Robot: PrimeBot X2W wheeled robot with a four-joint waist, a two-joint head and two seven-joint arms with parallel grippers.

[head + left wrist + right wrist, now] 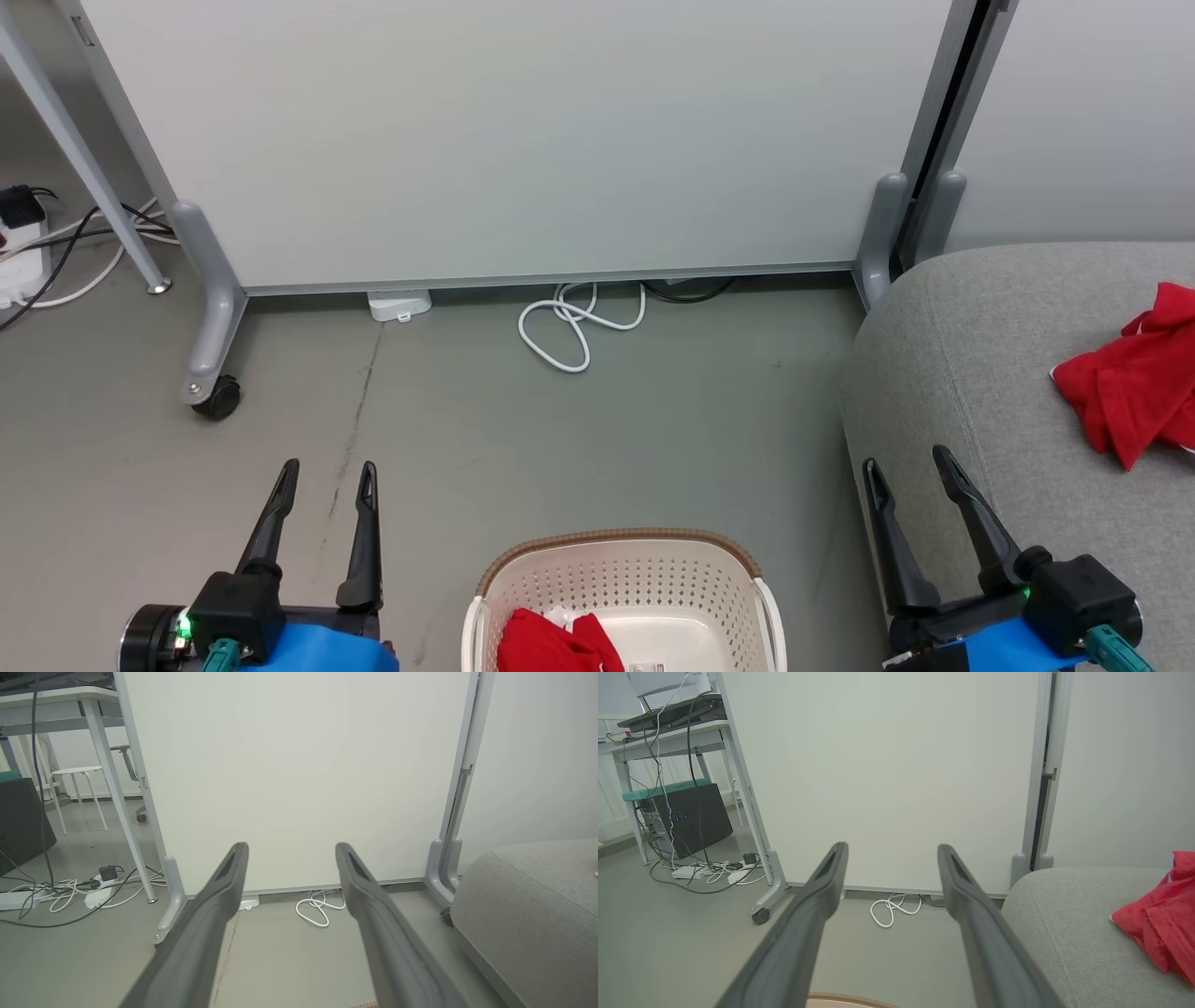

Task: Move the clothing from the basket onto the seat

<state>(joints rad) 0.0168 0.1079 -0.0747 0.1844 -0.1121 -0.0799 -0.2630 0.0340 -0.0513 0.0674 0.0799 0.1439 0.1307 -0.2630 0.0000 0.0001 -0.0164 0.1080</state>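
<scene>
While I look down through the head camera, the laundry basket [618, 536] sits on the grey floor [653, 429] at the bottom middle, between my two arms. Red clothing [551, 644] lies bunched in its left part, with a scrap of white showing beside it. A red garment [1134, 383] lies crumpled on the light-grey sofa [962, 373] at the right, well apart from the basket. My left gripper [330, 467] hangs over bare floor left of the basket, fingers spread and holding nothing. My right gripper [904, 457] hangs at the sofa's near edge, likewise released and empty. A white cable [579, 327] loops on the floor at the foot of a pale partition panel [523, 140].

From the left wrist, the two fingers stand wide apart, framing the panel and the cable loop; the sofa's rounded corner is at the right, and a power strip [98, 896] lies by a desk leg at the left.

From the right wrist, the fingers are again parted with nothing between them. The red garment rests on the sofa at the right edge, and the basket's brown rim shows at the bottom.
</scene>
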